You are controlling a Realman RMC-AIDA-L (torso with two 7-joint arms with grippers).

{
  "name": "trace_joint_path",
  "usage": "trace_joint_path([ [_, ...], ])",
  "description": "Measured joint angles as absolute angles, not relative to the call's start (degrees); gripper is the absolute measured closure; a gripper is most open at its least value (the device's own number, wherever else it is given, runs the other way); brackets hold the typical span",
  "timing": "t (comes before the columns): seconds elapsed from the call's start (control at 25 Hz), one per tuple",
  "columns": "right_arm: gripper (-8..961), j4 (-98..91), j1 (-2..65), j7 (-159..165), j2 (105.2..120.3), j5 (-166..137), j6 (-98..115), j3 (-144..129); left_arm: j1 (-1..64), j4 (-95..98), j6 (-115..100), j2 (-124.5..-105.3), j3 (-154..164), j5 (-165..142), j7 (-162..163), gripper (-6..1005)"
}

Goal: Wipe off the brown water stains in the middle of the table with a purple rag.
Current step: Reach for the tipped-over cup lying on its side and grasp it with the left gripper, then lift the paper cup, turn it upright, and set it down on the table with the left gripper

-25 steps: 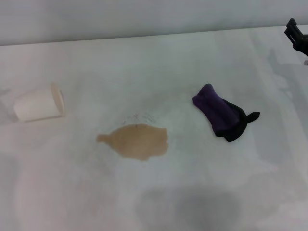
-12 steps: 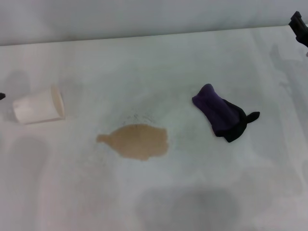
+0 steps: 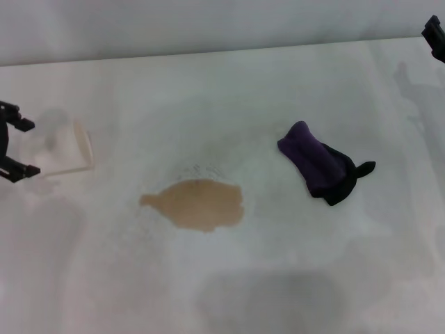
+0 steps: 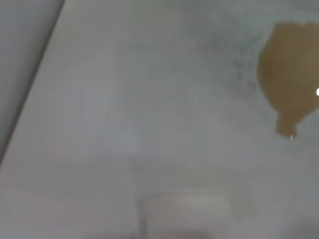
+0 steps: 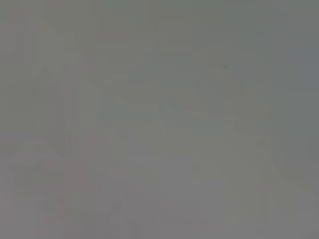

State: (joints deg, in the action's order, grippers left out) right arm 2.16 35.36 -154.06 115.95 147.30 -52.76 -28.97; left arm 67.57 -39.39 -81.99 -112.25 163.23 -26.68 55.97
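The brown water stains lie as one tan blotch in the middle of the off-white table. They also show in the left wrist view. The purple rag lies bunched to the right of the blotch, its black corner pointing right. Nothing touches it. My left gripper is at the far left edge, open, its two black fingers spread at the closed end of a tipped cup. My right gripper shows only as a black tip at the far right back corner, well away from the rag.
A cream paper cup lies on its side at the left, mouth towards the middle; it shows dimly in the left wrist view. A grey wall runs behind the table's back edge. Grey shadow patches lie near the front edge.
My left gripper has come into view from the left edge and now stands at the cup. The right gripper has drawn back a little towards the corner. Rag and stain have not moved.
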Motion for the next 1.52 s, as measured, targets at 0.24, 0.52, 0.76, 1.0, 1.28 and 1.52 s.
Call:
trace_joint_path([
  [0.24,80,1.44,34.79,-154.07,115.87,147.31,-52.64,-28.92,67.49,-39.55,-78.45,-113.67,163.21,-26.83,56.79,142],
  [0.52,80,1.4,34.22,-154.07,115.91,147.19,-52.66,-28.91,66.93,-38.25,-72.95,-115.07,163.21,-25.76,56.82,143],
  [0.76,80,1.6,34.01,-154.08,116.08,147.06,-53.05,-29.29,65.24,-33.95,-68.77,-115.74,163.13,-23.26,55.47,142],
  [1.0,81,1.83,34.04,-154.07,116.1,146.9,-53.09,-29.39,63.33,-30.07,-63.41,-115.4,163.12,-22.0,55.17,145],
  [1.28,79,1.93,33.97,-154.03,116.13,146.86,-53.09,-29.25,61.85,-28.01,-59.2,-115.39,163.13,-19.93,54.99,150],
  [1.52,81,1.94,34.34,-154.0,116.21,146.86,-53.09,-29.51,60.87,-28.22,-59.08,-115.84,163.13,-15.79,53.34,164],
])
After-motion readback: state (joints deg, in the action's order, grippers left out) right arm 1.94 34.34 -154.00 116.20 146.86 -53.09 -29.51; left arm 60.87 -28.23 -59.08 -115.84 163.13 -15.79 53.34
